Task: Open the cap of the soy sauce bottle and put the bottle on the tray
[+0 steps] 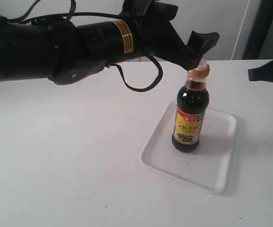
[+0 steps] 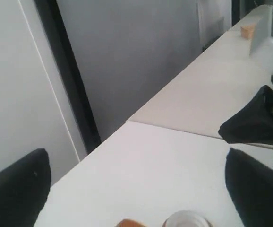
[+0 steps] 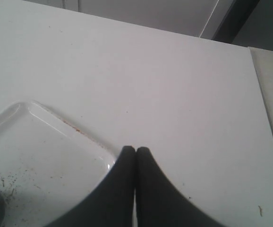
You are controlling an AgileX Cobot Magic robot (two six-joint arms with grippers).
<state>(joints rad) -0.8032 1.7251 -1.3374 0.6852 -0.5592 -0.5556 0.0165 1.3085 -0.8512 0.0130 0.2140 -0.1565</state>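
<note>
Soy sauce bottle (image 1: 191,111) upright on tray (image 1: 217,166), placement judged done. Left gripper (image 1: 200,54) spread wide at bottle top, nothing held. White spout (image 2: 187,220) exposed, cap (image 2: 129,223) judged flipped open. Right gripper (image 3: 135,158) pinched closed, empty, at tray's 2 o'clock.

One soy sauce bottle (image 1: 191,115) is counted, standing just below the left gripper (image 1: 199,47). One copper-orange cap (image 1: 199,71) is seen on it, right under the fingertips. One white tray (image 1: 220,142) is counted beneath the bottle. Two grippers are seen: the left one above the bottle, and the right gripper (image 1: 268,71) well apart at the side. One white table (image 1: 70,156) is counted.
</note>
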